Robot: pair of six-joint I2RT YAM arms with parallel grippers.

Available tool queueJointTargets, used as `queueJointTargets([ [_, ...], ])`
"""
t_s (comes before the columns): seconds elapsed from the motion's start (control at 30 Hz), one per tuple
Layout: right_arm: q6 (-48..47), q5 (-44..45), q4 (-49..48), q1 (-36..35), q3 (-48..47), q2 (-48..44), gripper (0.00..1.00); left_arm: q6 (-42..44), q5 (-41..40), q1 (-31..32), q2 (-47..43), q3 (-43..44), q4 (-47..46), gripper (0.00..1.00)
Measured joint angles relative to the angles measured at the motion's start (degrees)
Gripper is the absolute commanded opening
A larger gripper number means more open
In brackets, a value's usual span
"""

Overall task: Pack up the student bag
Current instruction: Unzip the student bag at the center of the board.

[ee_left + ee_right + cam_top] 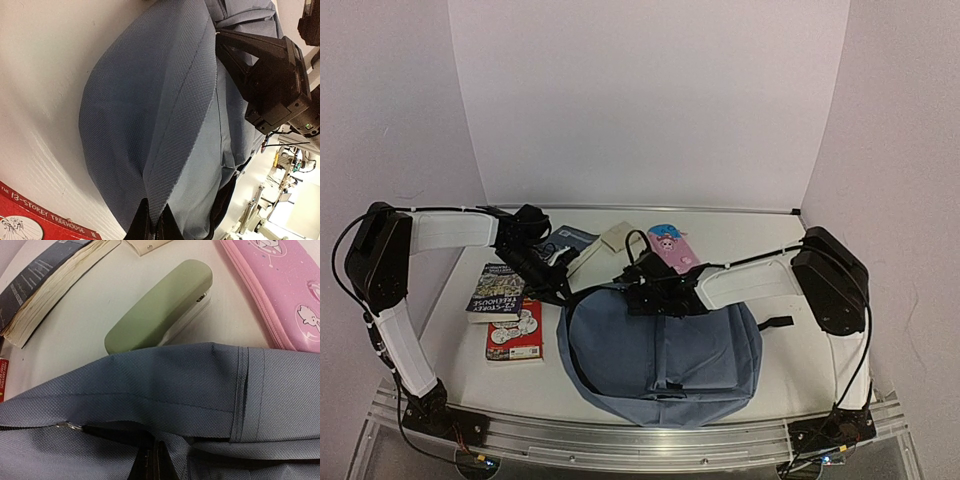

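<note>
Since both pincers are clamped on soft cloth and not on anything rigid, the grip is the weak point. The left pincer (pixel 152 222) is closed on a raised seam of the student bag (pixel 150 100), and the fabric rises from it in a fold. The right pincer (pixel 156 460) is likewise closed on the bag's far edge, right by the zip line, where a dark gap shows the lining.

The bag lies flat on the counter (pixel 770 240) between the two arms, towards the near edge, with its top facing left. Just beyond its far edge sits a green hard case (pixel 160 307), almost against the fabric. A pink pencil pouch (pixel 280 285) lies to one side of it and a thick paperback (pixel 50 285) to the other. A red Treehouse book (pixel 514 330) lies to the left of the bag.

If the two arms pull unevenly, the thin pinch of fabric will probably slide out of one pincer and the mouth will fall shut. A pull that lifts too little would more likely drag the whole bag than open it. That could shove the green case into the pouch or ride the bag over the red book. Spreading too hard risks straining the seam by the zip.
</note>
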State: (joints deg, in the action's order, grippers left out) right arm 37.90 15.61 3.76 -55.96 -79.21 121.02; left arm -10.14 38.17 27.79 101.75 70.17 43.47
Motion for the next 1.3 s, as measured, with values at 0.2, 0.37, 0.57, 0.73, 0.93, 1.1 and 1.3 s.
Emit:
queueJointTargets([
  [0.2, 1.11, -0.28, -0.45, 0.00, 2.41, -1.43, 0.00, -0.40, -0.96, -0.14, 0.00, 0.00, -0.03, 0.00],
  [0.37, 2.57, -0.12, -0.86, 0.00, 3.75, -1.70, 0.00, -0.50, -1.47, -0.26, 0.00, 0.00, -0.01, 0.00],
  [0.57, 4.49, 0.97, -1.10, 0.00, 5.19, -2.36, 0.00, -0.87, -2.16, -0.47, 0.00, 0.00, -0.03, 0.00],
  [0.73, 5.54, 3.14, -0.36, -0.02, 6.04, -3.67, 0.00, -0.91, -2.35, -0.77, 0.00, 0.00, -0.16, 0.00],
  [0.93, 5.70, 6.32, 2.02, 0.37, 6.27, -5.43, 0.00, -1.26, -2.40, -0.85, 0.00, 0.00, -0.49, 0.00],
  [1.1, 5.67, 7.73, 3.65, 1.80, 6.93, -7.12, 0.00, -1.48, -2.40, -0.87, 0.00, 0.00, -0.55, 0.00],
  [1.3, 5.63, 7.72, 4.06, 2.66, 7.77, -8.29, 0.00, -1.55, -2.37, -0.87, -0.02, 0.00, -1.33, 0.00],
])
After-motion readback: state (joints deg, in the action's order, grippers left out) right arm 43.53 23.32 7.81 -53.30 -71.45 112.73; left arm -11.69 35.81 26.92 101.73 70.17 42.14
